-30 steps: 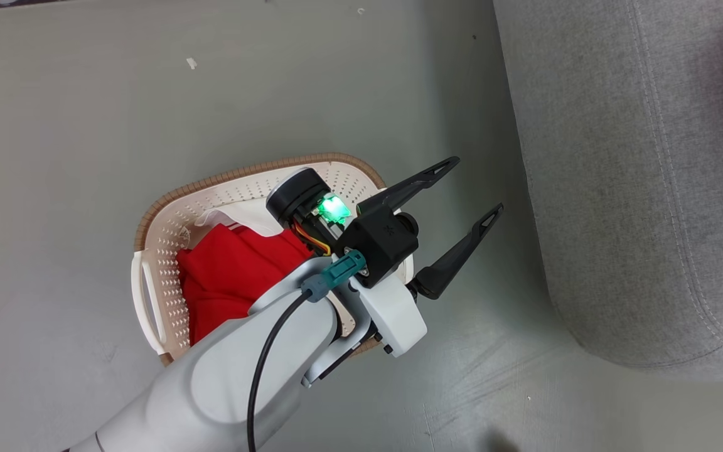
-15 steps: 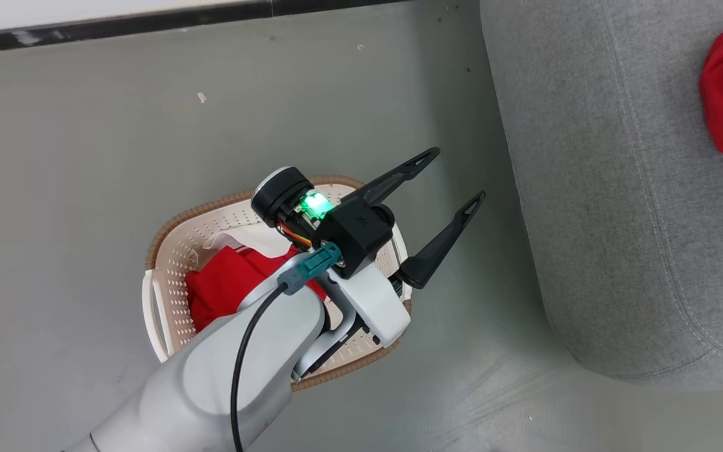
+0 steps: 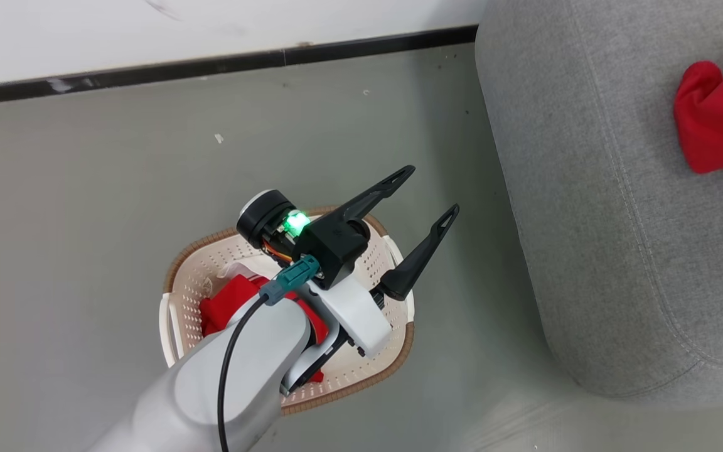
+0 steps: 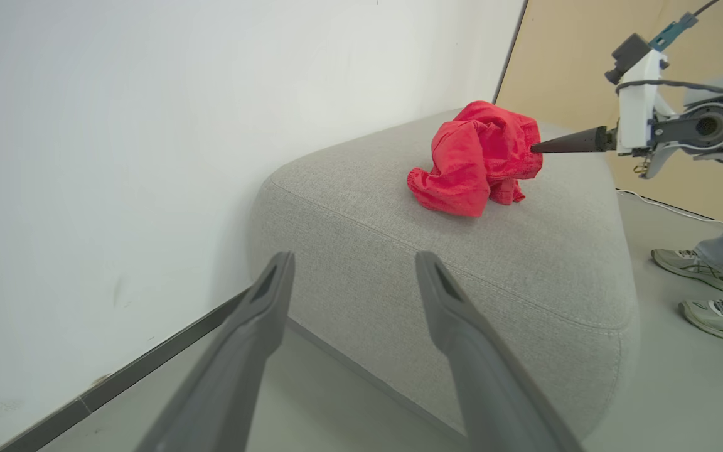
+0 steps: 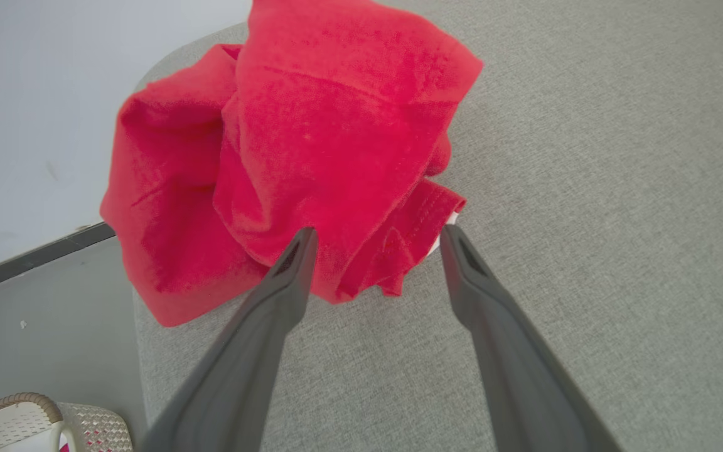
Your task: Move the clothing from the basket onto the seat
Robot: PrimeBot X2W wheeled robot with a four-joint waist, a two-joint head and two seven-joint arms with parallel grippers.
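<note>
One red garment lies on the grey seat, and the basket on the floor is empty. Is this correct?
Not quite: the basket is not empty. The head view shows red clothing inside it. One garment does lie on the seat.

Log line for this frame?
left gripper: open, over basket | right gripper: open, at red garment on sofa | red clothing in basket | task: unfinished

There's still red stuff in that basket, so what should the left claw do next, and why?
Probably dip the open left claw down into the basket: red clothing lies there under its arm, while one garment already sits on the seat.
</note>
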